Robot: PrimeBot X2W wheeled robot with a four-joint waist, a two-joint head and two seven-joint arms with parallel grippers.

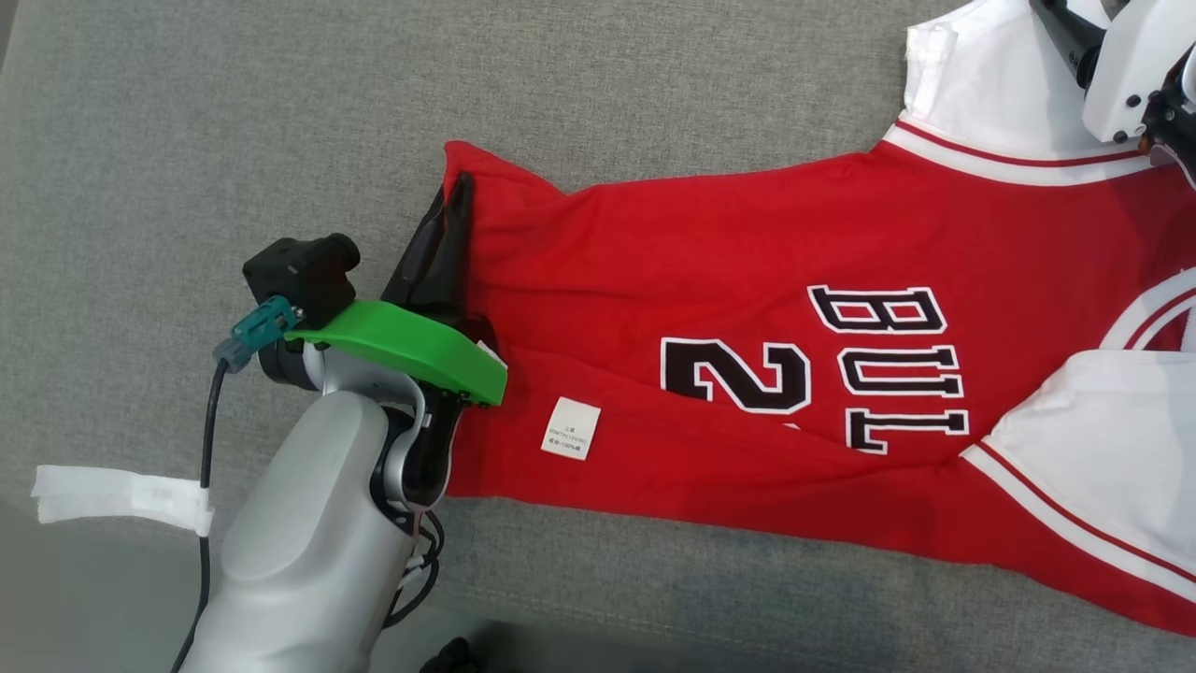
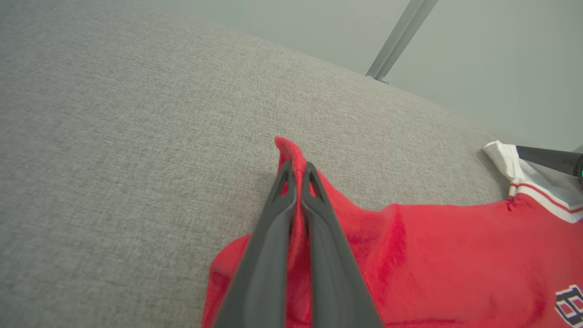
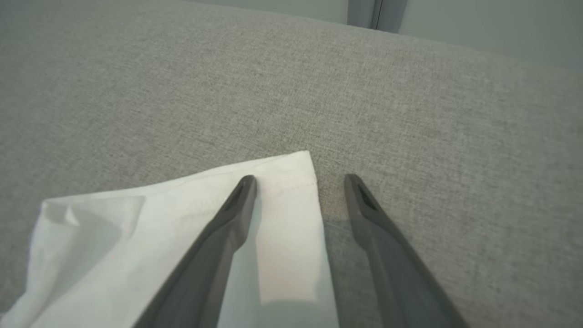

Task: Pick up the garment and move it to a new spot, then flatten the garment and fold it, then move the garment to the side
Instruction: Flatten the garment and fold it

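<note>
Left end effector [image 1: 456, 194], head view: clamped on the hem corner of the garment [image 1: 710, 271], which spreads to its right. Left wrist view: red cloth pinched between its fingers [image 2: 268, 237]. Right wrist view: right end effector [image 3: 299, 180] apart, astride the white sleeve [image 3: 136, 237]; flattening seems in hand, closing there next.

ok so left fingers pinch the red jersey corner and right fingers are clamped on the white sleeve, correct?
Right side is wrong. The right wrist view shows the right fingers open, one over the white sleeve, the other over the grey surface. The left fingers do pinch the red jersey corner.
</note>
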